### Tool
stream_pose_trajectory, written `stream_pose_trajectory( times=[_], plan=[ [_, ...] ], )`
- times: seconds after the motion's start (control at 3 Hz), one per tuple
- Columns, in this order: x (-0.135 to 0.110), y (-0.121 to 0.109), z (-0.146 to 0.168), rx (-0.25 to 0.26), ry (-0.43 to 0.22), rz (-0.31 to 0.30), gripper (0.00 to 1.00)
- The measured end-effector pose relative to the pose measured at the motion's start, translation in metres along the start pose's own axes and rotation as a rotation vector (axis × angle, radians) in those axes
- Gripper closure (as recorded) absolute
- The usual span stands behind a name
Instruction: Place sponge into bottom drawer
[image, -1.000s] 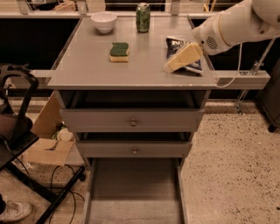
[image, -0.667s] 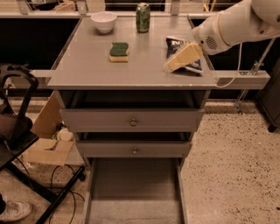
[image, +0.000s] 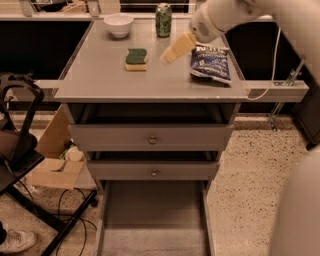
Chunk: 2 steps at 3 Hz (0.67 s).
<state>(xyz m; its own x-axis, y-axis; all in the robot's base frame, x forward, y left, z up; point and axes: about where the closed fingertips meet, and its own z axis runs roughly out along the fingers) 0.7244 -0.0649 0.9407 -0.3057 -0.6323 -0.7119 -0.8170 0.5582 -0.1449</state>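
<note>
Near the desk's (image: 100, 82) back left corner stands a white bowl (image: 119, 24). In front of it and a little to the right, the sponge (image: 136, 59) lies flat in the left half of the top, well back from the front edge. Its dark green face is up and the yellow foam shows along its near side. Its sides run roughly square to the desk's edges, but which one is the long axis cannot be told. A green can (image: 163, 19) stands at the back edge, near the middle. Right of the sponge and apart from it, the claw (image: 175, 50) hangs over the desk, its pale tip slanting down and left toward the sponge. Nothing shows in its grasp, and whether it is released or clenched cannot be told. A blue chip bag (image: 211, 62) lies just beside it, toward the right edge. Below, the bottom drawer (image: 155, 215) is pulled out (flat grey floor bare).
</note>
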Motion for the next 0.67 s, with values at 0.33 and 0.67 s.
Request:
stream_pose_trajectory(
  times=[0.33,0.67],
  plan=[
    [-0.041,-0.006,0.039,-0.010,0.002,0.032,0.00],
    [-0.068,-0.009,0.076,-0.008,0.004,0.073,0.00]
  ],
)
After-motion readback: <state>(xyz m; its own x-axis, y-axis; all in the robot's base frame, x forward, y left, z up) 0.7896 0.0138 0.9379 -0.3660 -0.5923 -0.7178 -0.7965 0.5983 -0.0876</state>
